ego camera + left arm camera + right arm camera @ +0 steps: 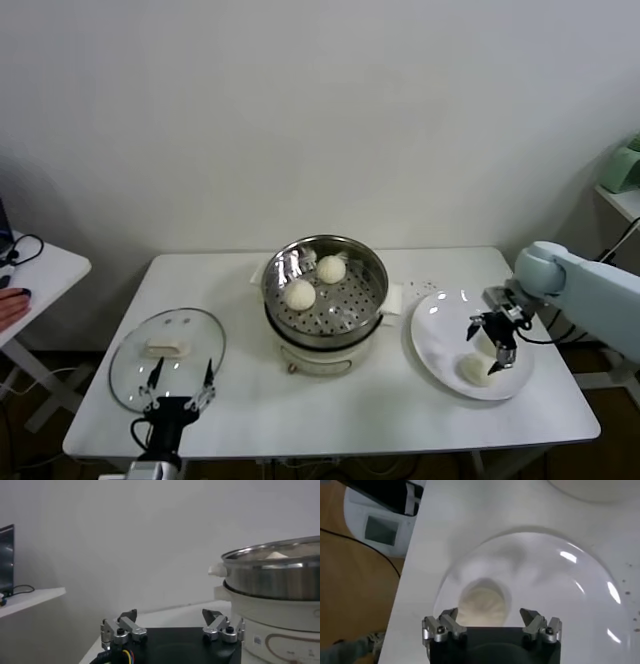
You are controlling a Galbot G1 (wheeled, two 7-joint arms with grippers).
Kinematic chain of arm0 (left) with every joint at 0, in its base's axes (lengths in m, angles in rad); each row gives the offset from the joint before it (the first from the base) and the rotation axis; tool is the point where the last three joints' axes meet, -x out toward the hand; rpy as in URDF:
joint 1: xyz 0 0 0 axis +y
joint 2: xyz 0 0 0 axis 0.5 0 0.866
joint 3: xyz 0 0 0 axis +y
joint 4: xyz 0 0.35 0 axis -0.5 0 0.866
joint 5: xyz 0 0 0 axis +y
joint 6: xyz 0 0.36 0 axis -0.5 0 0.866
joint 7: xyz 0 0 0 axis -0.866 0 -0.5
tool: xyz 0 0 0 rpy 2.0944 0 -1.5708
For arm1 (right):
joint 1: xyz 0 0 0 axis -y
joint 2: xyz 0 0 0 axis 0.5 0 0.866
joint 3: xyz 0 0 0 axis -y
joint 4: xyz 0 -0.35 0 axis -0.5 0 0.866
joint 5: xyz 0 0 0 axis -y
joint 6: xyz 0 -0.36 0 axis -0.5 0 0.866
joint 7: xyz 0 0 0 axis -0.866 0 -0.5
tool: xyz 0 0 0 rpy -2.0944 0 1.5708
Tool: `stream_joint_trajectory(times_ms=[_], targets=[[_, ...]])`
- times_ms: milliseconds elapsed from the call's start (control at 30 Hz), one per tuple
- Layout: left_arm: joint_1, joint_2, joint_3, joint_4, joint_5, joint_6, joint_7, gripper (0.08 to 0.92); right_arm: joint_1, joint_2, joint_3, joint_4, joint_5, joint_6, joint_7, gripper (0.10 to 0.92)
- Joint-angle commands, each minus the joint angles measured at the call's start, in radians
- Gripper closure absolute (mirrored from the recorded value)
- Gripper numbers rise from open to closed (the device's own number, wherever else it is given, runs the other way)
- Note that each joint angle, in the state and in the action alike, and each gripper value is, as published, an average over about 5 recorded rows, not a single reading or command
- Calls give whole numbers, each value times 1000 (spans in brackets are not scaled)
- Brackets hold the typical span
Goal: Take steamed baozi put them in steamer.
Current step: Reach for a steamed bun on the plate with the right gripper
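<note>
Above the white plate, the right gripper is held spread wide over a baozi; two lie in the steamer. If closed off-centre, the bun could be squashed or nudged away.

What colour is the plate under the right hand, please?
The plate is plain glossy white, with no pattern; the head view shows it best.
</note>
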Motion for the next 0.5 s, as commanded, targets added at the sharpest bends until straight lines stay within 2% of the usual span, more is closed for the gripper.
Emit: stream_joint_trajectory(times_ms=[33,500], targets=[[1,2,-1,4,-12,4,-1,177,-84,6,50,-25,-44,9,12,203],[2,-2,1,-2,-22,10,-4,177,-102,28,65,-52,-77,22,15,203]])
